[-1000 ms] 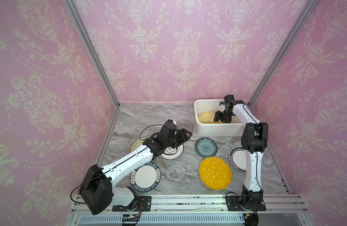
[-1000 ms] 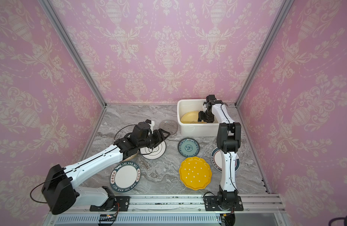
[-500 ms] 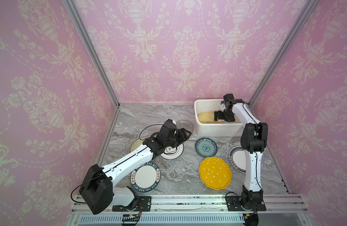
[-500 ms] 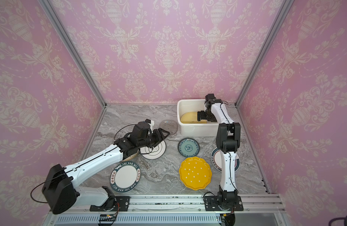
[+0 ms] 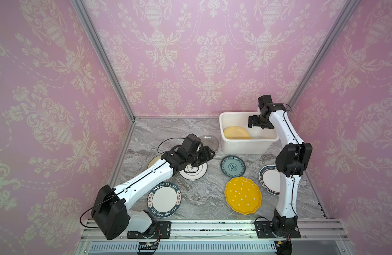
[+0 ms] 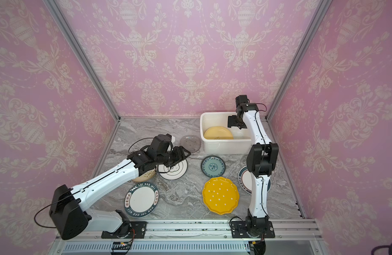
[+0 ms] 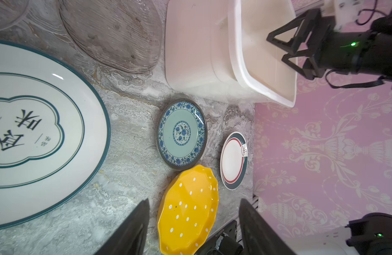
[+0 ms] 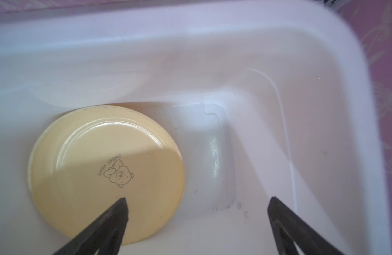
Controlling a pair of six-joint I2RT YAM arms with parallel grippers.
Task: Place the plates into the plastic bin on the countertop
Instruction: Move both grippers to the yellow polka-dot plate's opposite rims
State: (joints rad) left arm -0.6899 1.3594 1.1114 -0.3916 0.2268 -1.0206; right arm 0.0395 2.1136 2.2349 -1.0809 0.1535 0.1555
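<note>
Since a second ago the right gripper (image 8: 198, 201) has let go and lifted. Its jaws stand spread wide above the pale yellow plate (image 8: 106, 174), which lies on the floor of the plastic bin (image 5: 245, 146) at back right, leaving room to stack more. The left gripper (image 7: 194, 202), jaws apart and empty, hovers over a teal-rimmed white plate (image 7: 47, 99) on the countertop (image 5: 203, 194), likely lining up the next pick

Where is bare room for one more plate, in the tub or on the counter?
Bare: in the white plastic bin, right of the pale yellow round plate; on the grey marble countertop, behind the clear glass plate. Crowded: around the teal patterned plate.
</note>
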